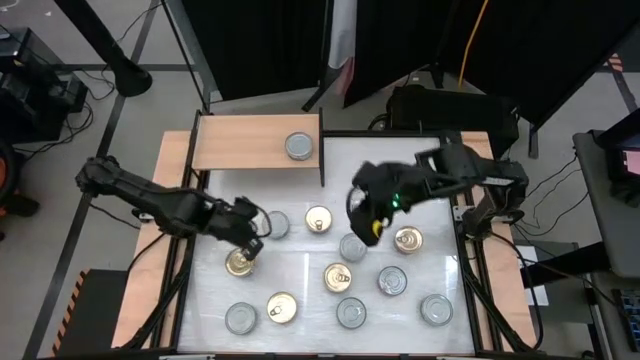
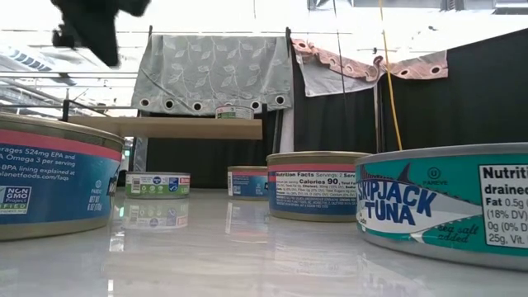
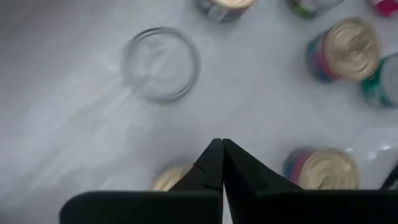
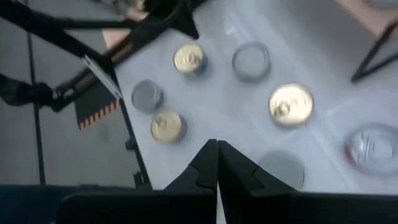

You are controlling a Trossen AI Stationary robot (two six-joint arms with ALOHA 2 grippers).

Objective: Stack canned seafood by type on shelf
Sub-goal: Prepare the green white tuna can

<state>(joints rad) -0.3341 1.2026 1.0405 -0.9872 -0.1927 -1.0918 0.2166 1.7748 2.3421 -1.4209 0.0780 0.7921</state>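
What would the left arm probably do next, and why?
Probably open its fingers and move right, over the silver-lidded can beside it. The left gripper is shut and empty, one silver-lidded can sits on the shelf, and the rest lie on the table.

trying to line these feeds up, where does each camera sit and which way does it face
High: overhead, straight down on the table; both arms show.
Low: table height, level toward the shelf; an arm at top.
Left wrist: down past the shut left gripper onto cans.
Right wrist: down past the shut right gripper.
Shared by high and low: the can on the shelf.
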